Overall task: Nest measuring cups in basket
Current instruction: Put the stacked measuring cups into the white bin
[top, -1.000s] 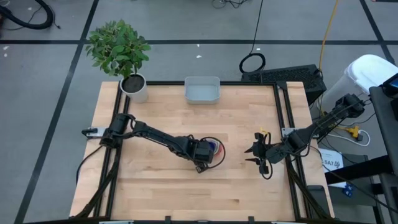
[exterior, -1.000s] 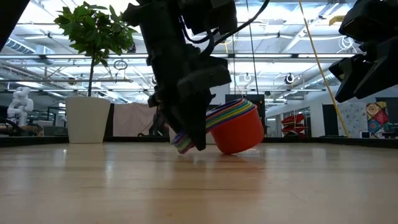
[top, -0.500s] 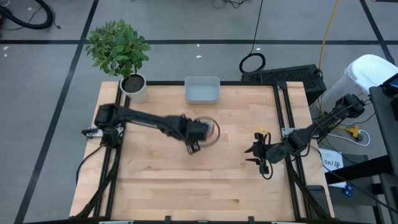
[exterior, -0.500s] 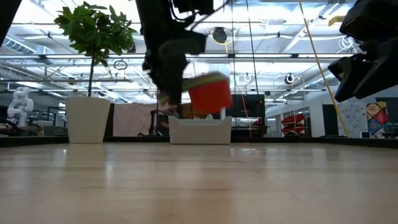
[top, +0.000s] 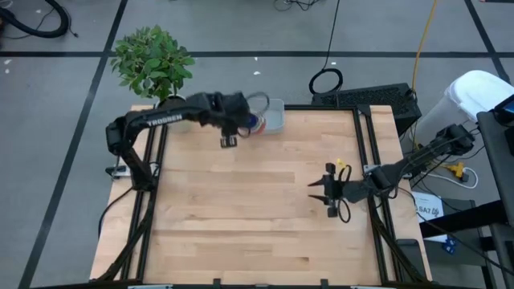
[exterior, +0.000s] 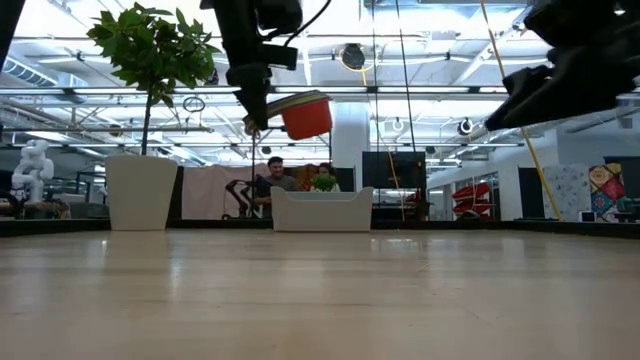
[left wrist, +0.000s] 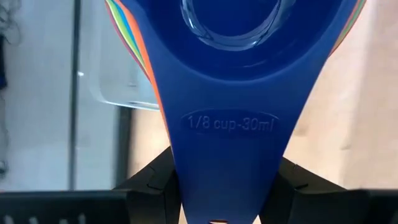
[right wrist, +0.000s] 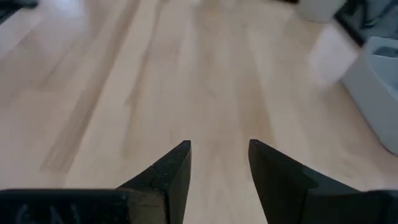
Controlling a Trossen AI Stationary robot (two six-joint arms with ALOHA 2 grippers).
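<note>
one nested stack of measuring cups (exterior: 305,114) clamped in left gripper (top: 234,127), held above basket (top: 275,117) near edge; right gripper (top: 321,193) apart, idle.

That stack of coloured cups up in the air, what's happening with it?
The left gripper holds the nested measuring cups by their handles, fingers shut on them, up in the air at the grey basket at the table's far edge, not yet set in. The right gripper waits open over the table's right side. A potted plant stands at the far left corner.
</note>
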